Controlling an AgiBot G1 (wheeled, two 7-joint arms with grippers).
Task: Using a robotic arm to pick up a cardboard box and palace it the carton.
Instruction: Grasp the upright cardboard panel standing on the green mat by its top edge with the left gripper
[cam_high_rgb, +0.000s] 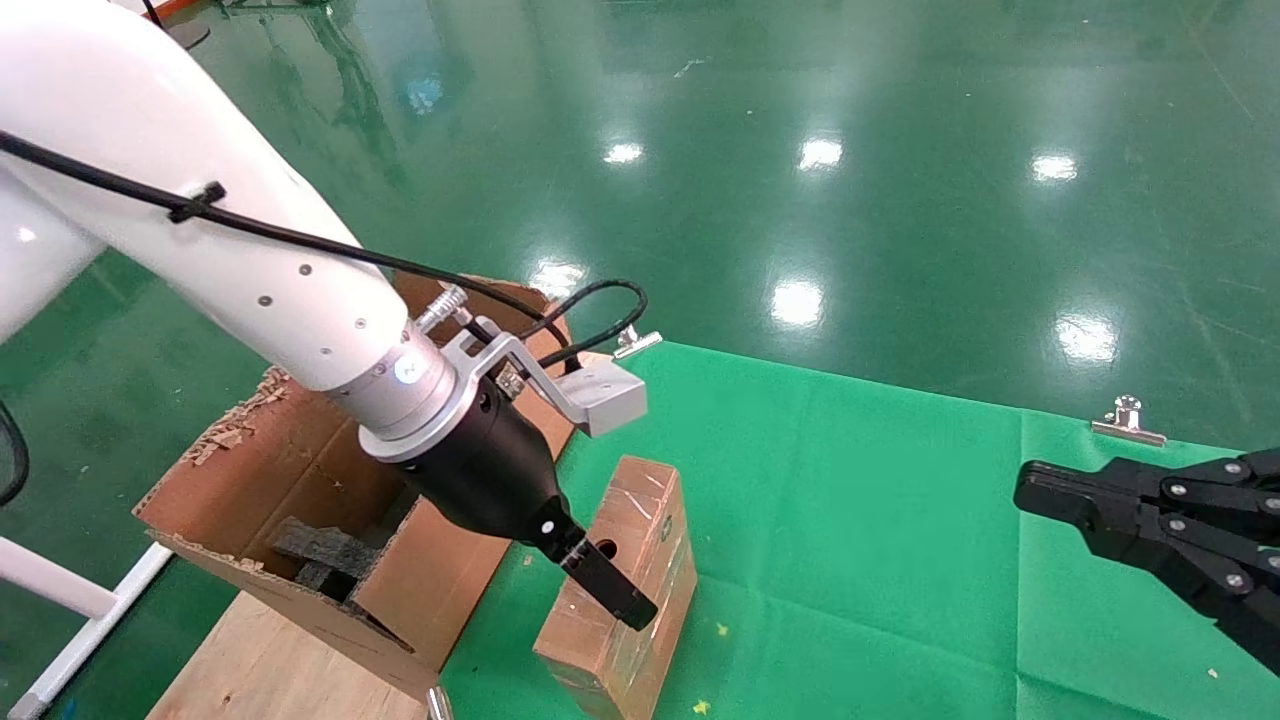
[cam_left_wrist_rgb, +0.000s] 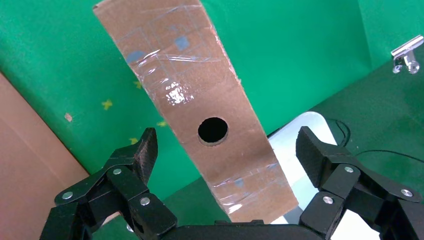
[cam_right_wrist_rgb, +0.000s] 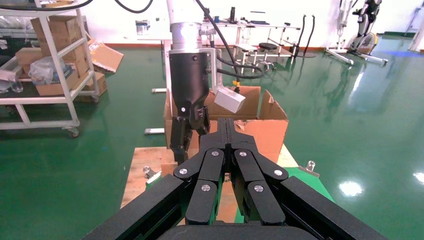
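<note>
Left pincer (cam_high_rgb: 607, 585), on the white robotic arm (cam_high_rgb: 200, 250), hangs low over the cardboard box (cam_high_rgb: 625, 590), fingers spread wide to either side of it in the left wrist view; nothing gripped yet. Whether the fingertips are already level with the box sides is hard to judge from the head view, since one finger hides the other.

Box lies on the green cloth of the table (cam_high_rgb: 900, 520), just beside the carton (cam_high_rgb: 300, 480) and apart from it, its long axis running away from the robot.

Step in hand, as I read it: closing on the box. To do it well, keep the pincer centred across the narrow width, near the round hole (cam_left_wrist_rgb: 213, 130), so the load balances; come down far enough that the pads meet the side walls, not the top edges. Close gently: glossy tape may slip, thin board may dent. The lift must clear the carton's ragged flap.

Box: slim, oblong, brown, wrapped in shiny clear tape with creases and glare.

Right pincer (cam_high_rgb: 1040, 490) sits parked over the table's right side, fingers pressed together, holding nothing.
</note>
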